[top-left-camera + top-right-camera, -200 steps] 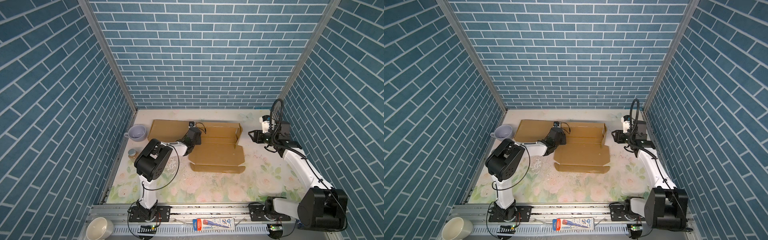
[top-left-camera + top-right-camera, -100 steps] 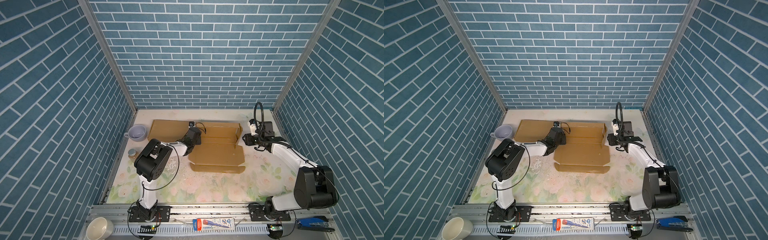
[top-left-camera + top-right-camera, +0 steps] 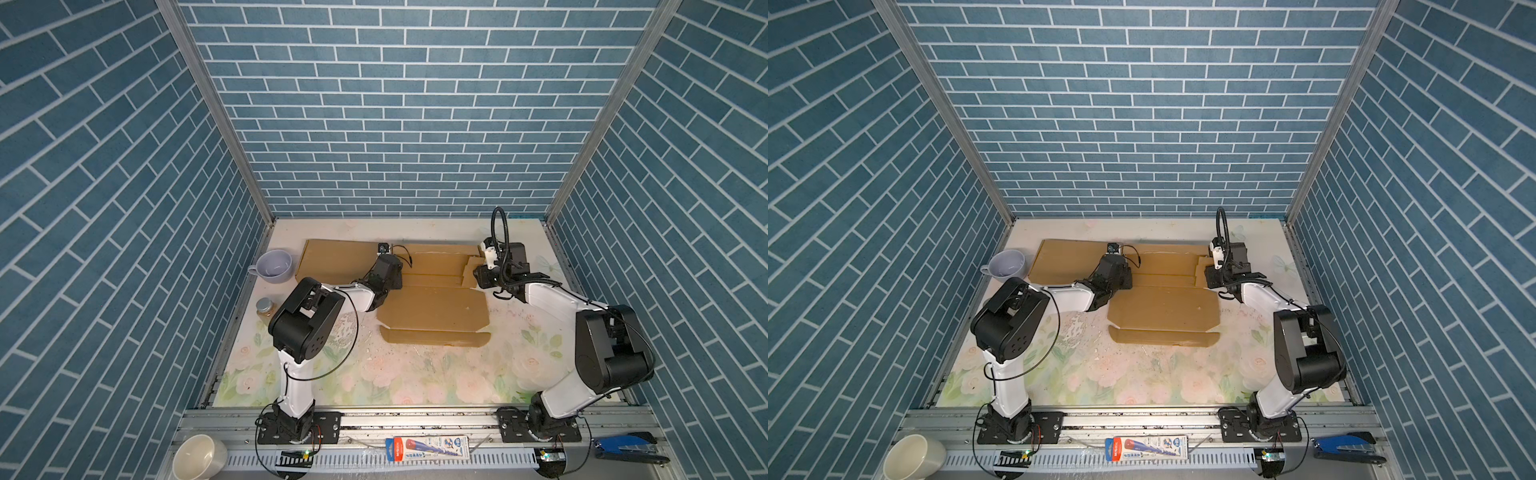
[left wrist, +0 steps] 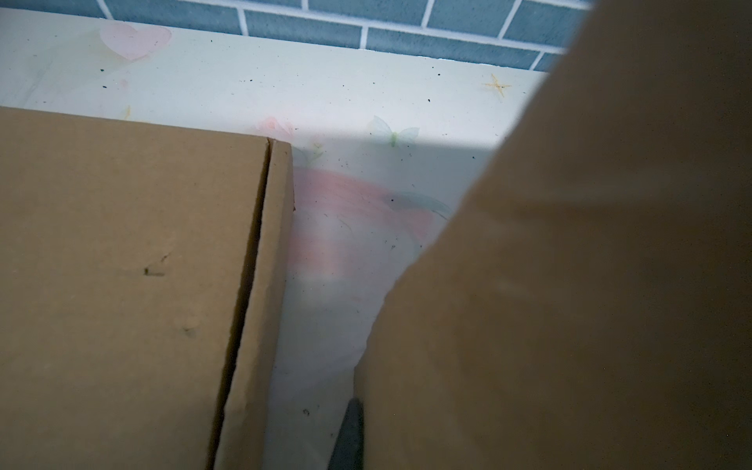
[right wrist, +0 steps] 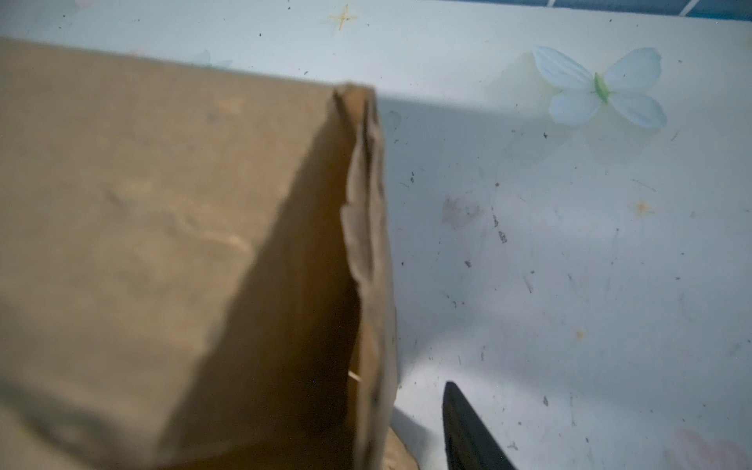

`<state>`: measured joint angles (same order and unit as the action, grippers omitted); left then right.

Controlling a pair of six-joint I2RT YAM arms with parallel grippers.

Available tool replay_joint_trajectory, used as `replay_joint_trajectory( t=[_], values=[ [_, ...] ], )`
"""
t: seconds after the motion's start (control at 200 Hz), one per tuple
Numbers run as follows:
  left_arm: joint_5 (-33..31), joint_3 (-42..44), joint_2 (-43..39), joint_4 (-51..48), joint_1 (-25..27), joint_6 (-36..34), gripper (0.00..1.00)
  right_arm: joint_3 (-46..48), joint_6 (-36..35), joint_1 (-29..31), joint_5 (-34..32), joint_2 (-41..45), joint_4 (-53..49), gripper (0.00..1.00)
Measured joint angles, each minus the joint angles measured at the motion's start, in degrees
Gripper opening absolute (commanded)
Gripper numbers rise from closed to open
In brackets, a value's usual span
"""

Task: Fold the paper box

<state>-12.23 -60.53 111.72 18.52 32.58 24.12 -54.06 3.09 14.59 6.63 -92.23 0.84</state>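
The paper box is brown cardboard lying mostly flat at the back middle of the table in both top views. A loose strip flap lies in front of it. My left gripper is at the box's left side, shut on a raised flap. One dark finger presses against that flap; the other is hidden behind it. My right gripper is at the box's right end. An upright end flap stands between its open jaws, clear of the visible finger.
A lavender cup and a small gold-lidded jar stand by the left wall. On the front rail lie a white bowl, a printed packet and a blue stapler. Brick walls enclose three sides.
My right arm has swung in from the right wall to the box's right end flap, and its jaws have narrowed. The left arm and the box have stayed put.
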Motion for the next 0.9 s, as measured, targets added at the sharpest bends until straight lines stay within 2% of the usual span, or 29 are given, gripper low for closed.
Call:
replay_joint_trajectory(
  t=[0.12,0.26,0.5,0.745,0.815,0.9],
  values=[
    [0.2,0.0,0.0,-0.1,0.0,0.0,0.0,0.1,1.1,1.2,-2.3,-1.4,5.3,0.41],
    [0.7,-0.4,0.0,-0.8,-0.1,0.1,0.0,0.6,1.8,2.4,-5.4,-3.8,11.9,0.32],
    [1.7,-1.6,0.0,-2.9,-0.1,0.0,0.0,1.7,4.0,3.0,-10.6,-8.8,22.1,0.23],
    [2.7,-3.5,0.0,-5.7,-0.1,0.3,0.0,1.6,4.5,5.0,-18.3,-12.3,26.0,0.11],
    [3.1,-4.2,0.0,-6.9,-0.1,0.8,0.0,1.1,5.2,5.7,-20.7,-12.8,26.1,0.0],
    [3.4,-5.3,0.0,-8.9,-0.1,1.6,0.0,0.3,6.3,6.2,-23.1,-12.9,24.6,0.0]
  ],
)
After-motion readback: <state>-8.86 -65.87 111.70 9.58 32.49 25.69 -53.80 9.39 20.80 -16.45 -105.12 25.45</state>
